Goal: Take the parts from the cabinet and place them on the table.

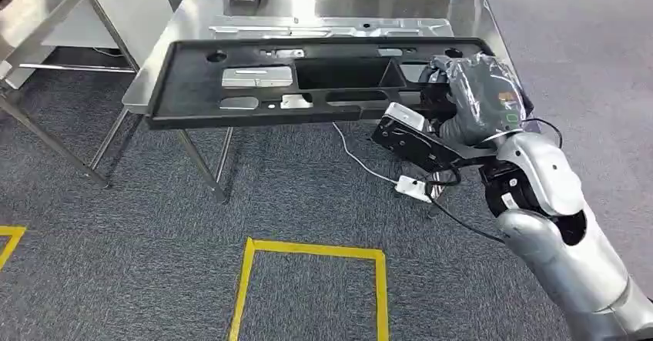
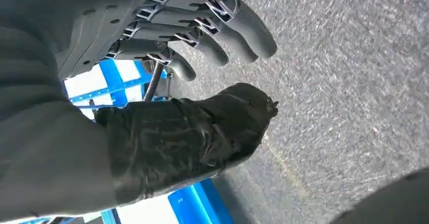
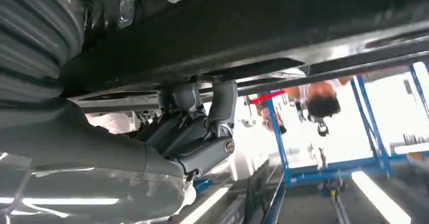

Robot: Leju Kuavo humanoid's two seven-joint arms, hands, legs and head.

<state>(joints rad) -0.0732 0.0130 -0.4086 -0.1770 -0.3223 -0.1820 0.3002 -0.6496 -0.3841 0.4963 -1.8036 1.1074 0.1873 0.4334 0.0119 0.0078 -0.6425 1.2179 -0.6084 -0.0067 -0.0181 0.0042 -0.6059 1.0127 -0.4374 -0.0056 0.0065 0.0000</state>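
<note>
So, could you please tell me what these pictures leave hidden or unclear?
- Head view: right hand fingers hidden under the black panel.
- Head view: steel table far end cut off by the frame's top edge.
- Left wrist view: carpet blurred beyond left hand.

The long panel (image 1: 308, 79) lying on the bench (image 1: 339, 6) is matt black, with silvery patches showing through its cut-outs. The bench is bright, mirror-like steel. The right hand (image 1: 470, 95) is grey under a glossy clear wrap, on a silver arm. The floor carpet (image 1: 154, 225) is speckled blue-grey, marked with yellow tape lines (image 1: 308, 250). The left hand (image 2: 167, 57) is dark grey, its thumb shiny black. A frame (image 3: 324, 173) is bright blue.
</note>
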